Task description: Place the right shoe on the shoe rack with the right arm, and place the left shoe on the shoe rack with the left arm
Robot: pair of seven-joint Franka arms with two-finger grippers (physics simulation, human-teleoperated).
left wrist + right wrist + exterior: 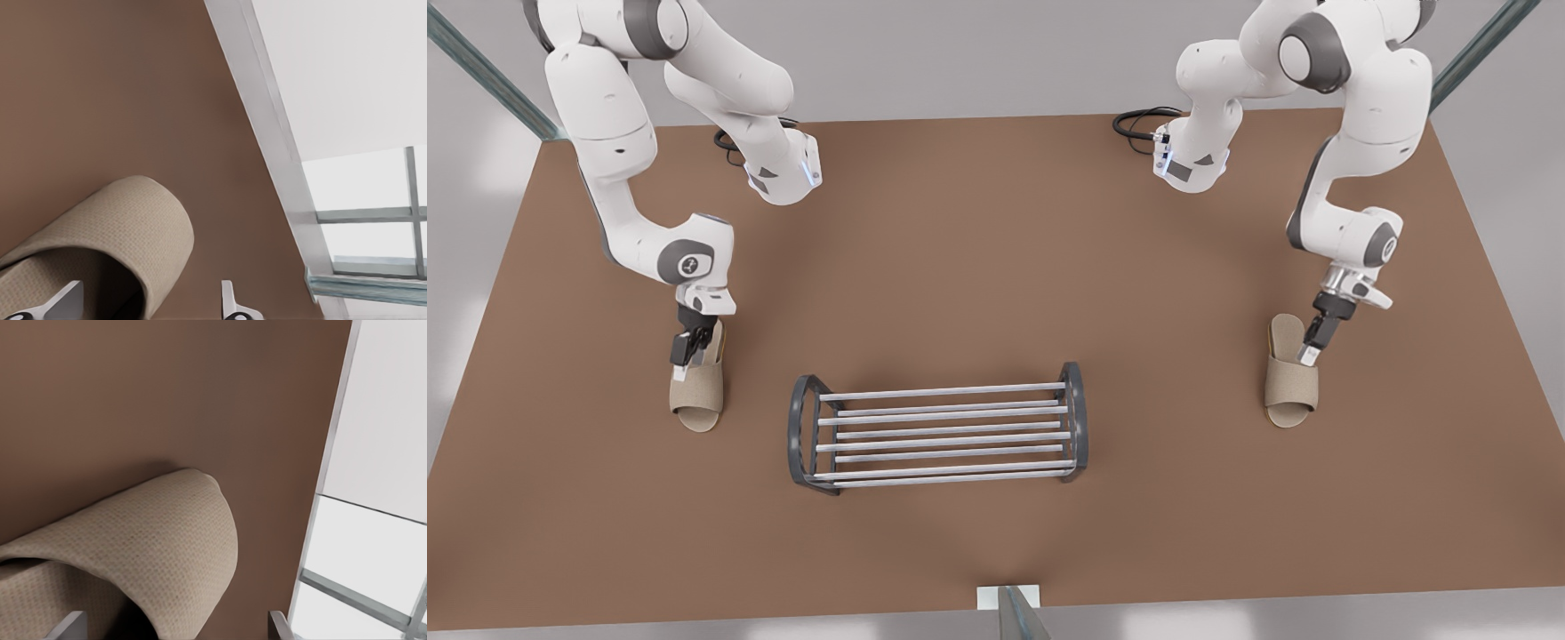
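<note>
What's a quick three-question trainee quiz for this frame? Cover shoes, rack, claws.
1. True or false: a shoe already sits on the shoe rack.
2. Pick one. The left claw is: A) shut on a rack bar; B) open, down at the left shoe with its strap edge between the fingers; C) raised high above the rack.
3. Fill in: the right claw is open at the right shoe, which lies on the ____.

Key: 1 false, the bars are bare. 2 B. 3 table.
</note>
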